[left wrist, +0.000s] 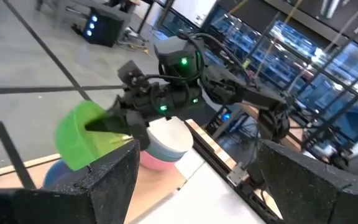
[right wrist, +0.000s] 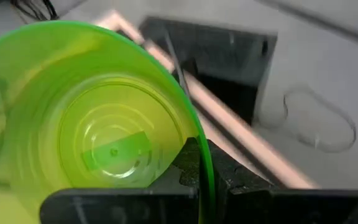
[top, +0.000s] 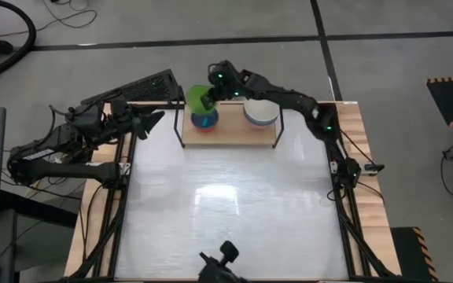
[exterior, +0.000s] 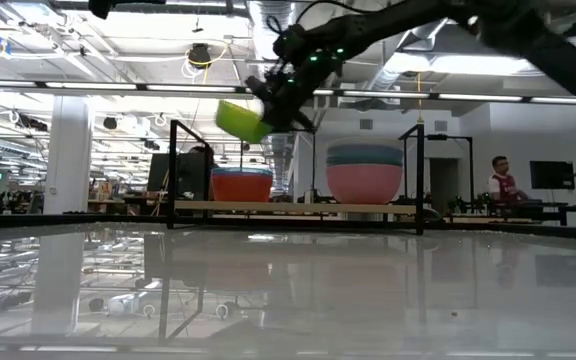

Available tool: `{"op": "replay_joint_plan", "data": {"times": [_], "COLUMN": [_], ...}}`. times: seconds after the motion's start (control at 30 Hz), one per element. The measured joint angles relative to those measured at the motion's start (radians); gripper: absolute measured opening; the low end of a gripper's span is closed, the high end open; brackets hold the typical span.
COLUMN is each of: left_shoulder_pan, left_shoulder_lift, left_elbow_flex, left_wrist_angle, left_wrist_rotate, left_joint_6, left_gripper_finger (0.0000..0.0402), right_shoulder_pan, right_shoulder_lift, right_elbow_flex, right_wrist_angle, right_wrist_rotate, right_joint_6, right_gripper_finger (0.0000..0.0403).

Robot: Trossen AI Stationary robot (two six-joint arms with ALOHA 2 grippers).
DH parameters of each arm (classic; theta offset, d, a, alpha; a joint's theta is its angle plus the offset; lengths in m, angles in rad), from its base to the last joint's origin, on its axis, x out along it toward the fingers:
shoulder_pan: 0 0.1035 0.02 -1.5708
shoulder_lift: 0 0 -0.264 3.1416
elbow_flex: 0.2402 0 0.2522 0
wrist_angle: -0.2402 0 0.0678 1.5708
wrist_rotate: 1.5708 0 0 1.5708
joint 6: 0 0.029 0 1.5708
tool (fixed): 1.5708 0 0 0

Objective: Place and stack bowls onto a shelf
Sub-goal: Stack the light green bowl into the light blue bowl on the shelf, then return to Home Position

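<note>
My right gripper (top: 213,93) reaches over the left end of the wooden shelf (top: 230,134) and is shut on a lime green bowl (top: 198,98) (exterior: 238,120) (left wrist: 82,134). The bowl hangs above the small stack (top: 204,119) (exterior: 241,185), a teal bowl nested in a red-orange one, standing on the plank. The large stack (top: 260,112) (exterior: 364,172) stands on the plank's right half, pink at the bottom and cream-white on top. My left gripper (top: 154,119) (left wrist: 191,180) waits open at the table's left edge, pointing at the shelf. My right gripper holds the lime green bowl by its rim (right wrist: 201,158), with one finger (right wrist: 191,165) inside the bowl and the other outside its wall. It comes at the bowl from the right and slightly from above. The bowl is lifted clear and tilted, above the small stack.
The shelf's black wire end loops (exterior: 173,170) (exterior: 420,175) stand upright at both ends of the plank. A large black object with a mesh face stands beyond the table's far left corner. The white tabletop (top: 226,212) stretches in front of the shelf. A person (exterior: 505,182) is in the room far behind.
</note>
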State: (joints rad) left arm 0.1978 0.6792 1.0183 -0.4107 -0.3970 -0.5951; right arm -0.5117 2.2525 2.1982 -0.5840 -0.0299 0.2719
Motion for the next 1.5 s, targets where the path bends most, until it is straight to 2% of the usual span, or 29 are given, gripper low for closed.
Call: {"op": "replay_joint_plan", "data": {"times": [0.1, 0.13, 0.2, 0.37, 1.03, 1.5], "left_shoulder_pan": [0.0, 0.001, 0.001, 0.01, 0.012, 0.012], "left_shoulder_lift": [-0.001, -0.001, 0.0, 0.0, 0.015, 0.015], "left_elbow_flex": [0.0, 0.0, 0.0, 0.0, 0.0, 0.0], "left_wrist_angle": [0.0, 0.001, 0.0, 0.0, 0.0, 0.0], "left_wrist_rotate": [-0.031, -0.043, -0.059, -0.061, -0.09, -0.09], "left_joint_6": [-0.007, -0.008, -0.009, -0.026, -0.053, -0.053], "left_gripper_finger": [0.0308, 0.0308, 0.0308, 0.0308, 0.0308, 0.0308], "right_shoulder_pan": [-0.001, -0.001, -0.007, -0.013, 0.0, -0.003], "right_shoulder_lift": [0.074, 0.083, 0.073, 0.094, 0.094, 0.093], "right_elbow_flex": [0.157, 0.159, 0.114, 0.11, 0.057, 0.057], "right_wrist_angle": [-0.136, -0.119, -0.114, -0.203, -0.176, -0.142], "right_wrist_rotate": [0.002, 0.002, 0.001, 0.003, 0.002, -0.025], "right_joint_6": [-0.045, -0.059, -0.06, -0.094, -0.153, -0.166], "right_gripper_finger": [0.0023, 0.0023, 0.0023, 0.0023, 0.0025, 0.0108]}}
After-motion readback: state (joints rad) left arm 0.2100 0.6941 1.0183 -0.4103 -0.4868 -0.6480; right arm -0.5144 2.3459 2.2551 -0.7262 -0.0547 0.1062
